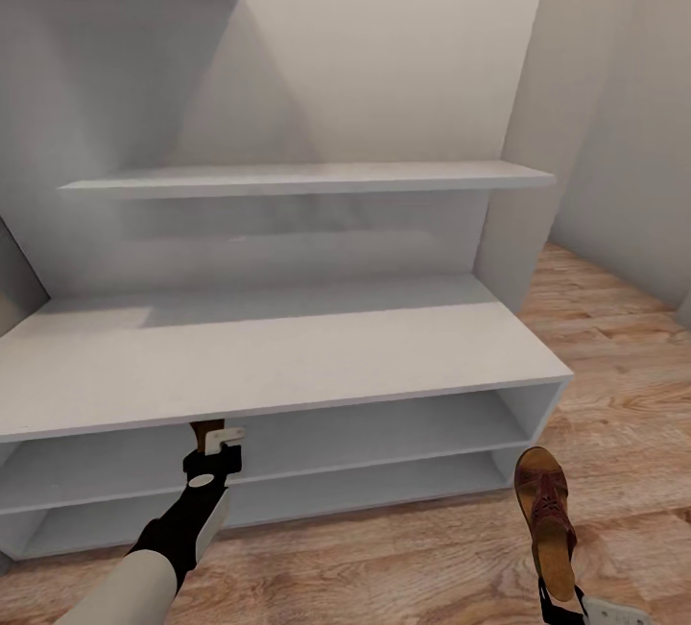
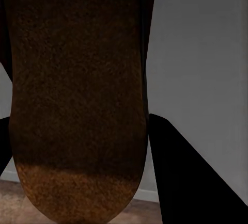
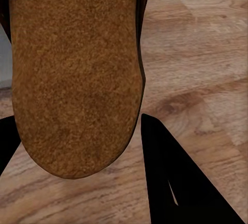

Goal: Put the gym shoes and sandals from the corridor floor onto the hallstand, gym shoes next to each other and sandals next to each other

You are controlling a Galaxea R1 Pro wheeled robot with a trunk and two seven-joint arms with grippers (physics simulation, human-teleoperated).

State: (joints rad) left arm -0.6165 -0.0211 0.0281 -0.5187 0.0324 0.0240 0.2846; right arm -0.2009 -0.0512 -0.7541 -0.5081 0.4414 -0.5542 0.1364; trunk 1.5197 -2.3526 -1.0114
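Gripping a brown sandal [image 1: 205, 432] by one end, the left gripper [image 1: 219, 447] has its jaws closed on the shoe just under the front lip of the hallstand's [image 1: 288, 356] flat top surface. Most of that sandal is hidden beneath the lip, its long axis running toward twelve o'clock into the upper shelf opening of the low base. In the left wrist view the cork footbed [image 2: 77, 105] runs straight out between the two dark fingers [image 2: 191, 182], with grey panel behind it.

The right gripper [image 1: 566, 606] sits at five o'clock in the head view, its jaws likewise closed on the heel end of the second sandal [image 1: 547, 519]. This one's long axis also runs close to twelve o'clock, toe toward the hallstand, strapped upper visible at the far end and tan footbed nearer the jaws. It is over the wood-plank corridor floor [image 1: 614, 385], just in front of the rack's right end; whether it touches the planks cannot be told. The right wrist view shows its footbed [image 3: 75, 74] between the fingers [image 3: 175, 182] with floor planks beyond.

Above the base, a floating shelf [image 1: 307, 176] crosses the tall back panel.
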